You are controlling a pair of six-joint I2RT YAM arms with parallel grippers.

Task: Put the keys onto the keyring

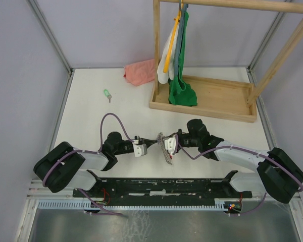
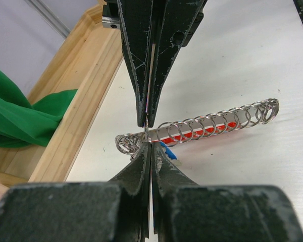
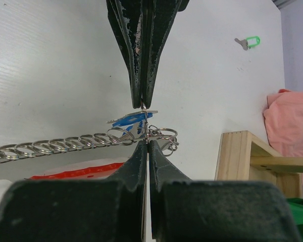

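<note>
The keyring [image 2: 207, 125], a chain of silver rings over a red strap, is held up over mid-table; it also shows in the top view [image 1: 167, 153]. My left gripper [image 2: 150, 145] is shut on the chain's end ring, right beside the blue key. My right gripper [image 3: 148, 142] faces it tip to tip and is shut on that end ring of the keyring [image 3: 164, 134], with the blue key [image 3: 130, 120] just above its tips. In the top view the left gripper [image 1: 147, 145] and the right gripper [image 1: 167, 143] nearly touch. The green key [image 1: 107, 94] lies alone at the far left.
A wooden rack base [image 1: 212, 103] with hanging green and white clothes [image 1: 181, 91] stands at the back right. A pink cloth [image 1: 140, 72] lies at the back centre. The rack's wooden edge [image 2: 76, 121] runs close beside the grippers.
</note>
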